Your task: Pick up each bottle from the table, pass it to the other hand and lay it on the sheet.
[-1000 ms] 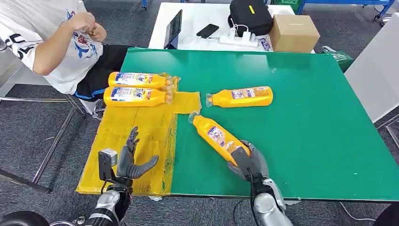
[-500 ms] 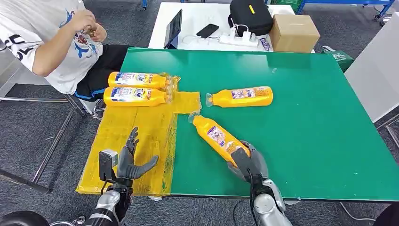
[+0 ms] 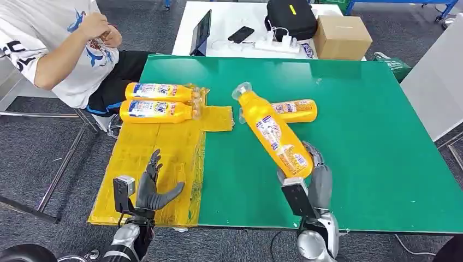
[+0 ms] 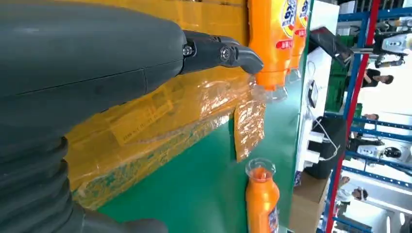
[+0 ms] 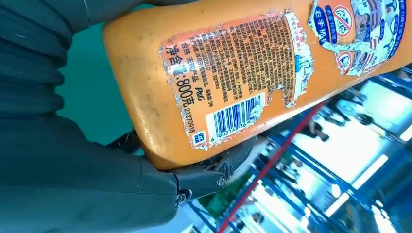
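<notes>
Grey fingers (image 5: 204, 179) of the right hand (image 3: 311, 174) are clenched around the base of an orange bottle (image 3: 273, 134), held clear of the green worktop (image 3: 371, 142) with its clear cap tilted up toward eleven o'clock from the hand. In the right wrist view the bottle's torn label and barcode sit just beside the forefinger, the base pressed into the palm. Directly behind the lifted bottle, toward twelve o'clock, a second orange bottle (image 3: 297, 110) lies on its side on the green surface, partly hidden by the raised one. The left hand (image 3: 150, 188) is released, its fingers (image 4: 221, 51) spread apart and holding nothing, hovering over the near end of the yellow sheet (image 3: 164, 158) at about nine o'clock from the right hand. The sheet covers the left edge of the worktop, and at its far end, around eleven o'clock, two more orange bottles (image 3: 158, 101) lie side by side, touching, their caps pointing toward three o'clock. A person in a white shirt (image 3: 60, 49) sits just beyond the far left corner of the worktop. Behind the green surface, at twelve o'clock, a white table (image 3: 229, 22) carries a black bag (image 3: 289, 19), a cardboard box (image 3: 341, 38), a phone (image 3: 241, 35) and a power strip (image 3: 275, 46).
</notes>
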Available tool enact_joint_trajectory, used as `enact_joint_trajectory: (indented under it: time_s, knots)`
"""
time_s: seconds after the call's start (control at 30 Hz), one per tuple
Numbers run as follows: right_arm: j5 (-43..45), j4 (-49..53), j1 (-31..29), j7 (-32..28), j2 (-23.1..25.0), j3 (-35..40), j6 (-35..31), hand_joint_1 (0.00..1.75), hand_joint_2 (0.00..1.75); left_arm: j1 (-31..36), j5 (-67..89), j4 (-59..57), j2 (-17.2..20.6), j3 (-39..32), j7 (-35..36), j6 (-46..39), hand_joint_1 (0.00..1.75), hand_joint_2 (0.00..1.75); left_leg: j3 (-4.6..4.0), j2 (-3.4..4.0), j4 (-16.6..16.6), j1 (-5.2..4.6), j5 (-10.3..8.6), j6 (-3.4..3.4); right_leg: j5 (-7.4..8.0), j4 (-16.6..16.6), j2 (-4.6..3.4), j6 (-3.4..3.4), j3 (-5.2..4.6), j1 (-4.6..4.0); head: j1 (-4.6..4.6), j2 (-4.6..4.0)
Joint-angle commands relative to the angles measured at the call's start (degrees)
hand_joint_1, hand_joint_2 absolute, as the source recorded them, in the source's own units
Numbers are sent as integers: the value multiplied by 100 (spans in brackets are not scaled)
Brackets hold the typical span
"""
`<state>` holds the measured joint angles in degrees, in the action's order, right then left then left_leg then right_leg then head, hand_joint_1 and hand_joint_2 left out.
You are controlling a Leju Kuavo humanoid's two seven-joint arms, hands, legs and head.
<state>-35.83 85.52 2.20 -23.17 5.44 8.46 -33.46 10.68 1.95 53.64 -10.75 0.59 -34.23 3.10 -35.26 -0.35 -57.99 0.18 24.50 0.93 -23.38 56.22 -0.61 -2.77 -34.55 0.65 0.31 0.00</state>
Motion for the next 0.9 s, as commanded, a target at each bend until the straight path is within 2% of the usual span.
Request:
enact_joint_trajectory:
  time_s: [0.03,0.13,0.33,0.43,0.9]
  knots:
    - [175,139,-13,-256,130,-93,-188,175,175,18,-296,47,-71,-30,203,186,0,175,11,4,-1,3,5,-3,-3,-2,2,7,11,-4,2,0]
    - [186,130,-15,-263,134,-100,-191,175,175,15,-335,53,-77,-37,218,211,0,175,17,3,0,4,8,-4,-6,-3,4,9,17,-6,0,0]
    - [842,-6,-41,-1056,153,-83,151,175,175,67,-1671,6,-123,14,658,1423,0,175,31,1,-1,6,15,-5,-13,-3,10,12,33,-9,2,0]
    - [838,-168,-41,-1520,206,28,219,175,175,155,-2496,-6,-148,169,1031,2206,0,175,26,5,0,5,13,-5,-10,-4,4,10,28,-8,0,0]
    - [834,-180,-42,-1531,220,38,212,175,175,154,-2503,4,-148,184,1039,2193,0,175,18,3,2,5,7,-4,-6,-5,5,8,19,-6,2,0]
